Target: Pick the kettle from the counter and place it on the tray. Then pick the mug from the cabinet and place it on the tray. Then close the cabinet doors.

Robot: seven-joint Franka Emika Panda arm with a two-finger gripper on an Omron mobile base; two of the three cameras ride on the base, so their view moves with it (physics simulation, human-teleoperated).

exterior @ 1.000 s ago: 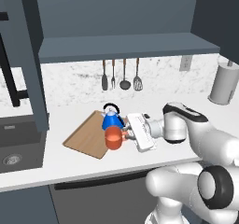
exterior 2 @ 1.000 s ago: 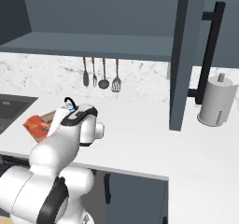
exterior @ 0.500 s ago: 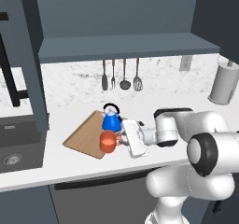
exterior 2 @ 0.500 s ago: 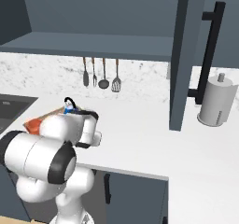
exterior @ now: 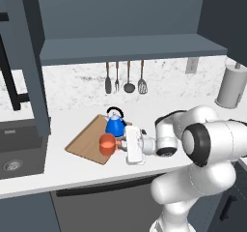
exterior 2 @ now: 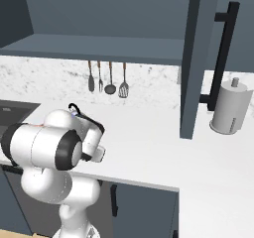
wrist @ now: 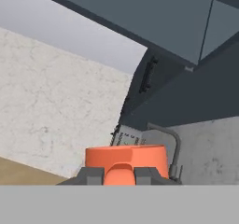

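The orange mug (exterior: 106,144) hangs upright at the right edge of the light wooden tray (exterior: 86,144), and my gripper (exterior: 117,145) is shut on it from the right. In the hand view the mug (wrist: 126,156) sits right in front of the camera, with my gripper (wrist: 121,176) closed around its handle and a strip of wooden floor at lower left. I cannot tell if the mug touches the board. The blue kettle (exterior: 115,124) stands upright on the tray's far corner, just behind the mug. In the right base view my arm hides all but the kettle's black handle (exterior 2: 73,107).
Both cabinet doors stand open, one at the left (exterior: 33,66) and one at the right (exterior 2: 195,58), over the grey shelf (exterior: 130,47). Utensils (exterior: 126,79) hang on the back wall. A paper towel roll (exterior 2: 228,106) stands at far right and the dark sink (exterior: 14,151) at far left.
My hand has carried the mug a little to the left, over the tray's right edge, and my elbow has swung nearer the cameras. The kettle has stayed put.
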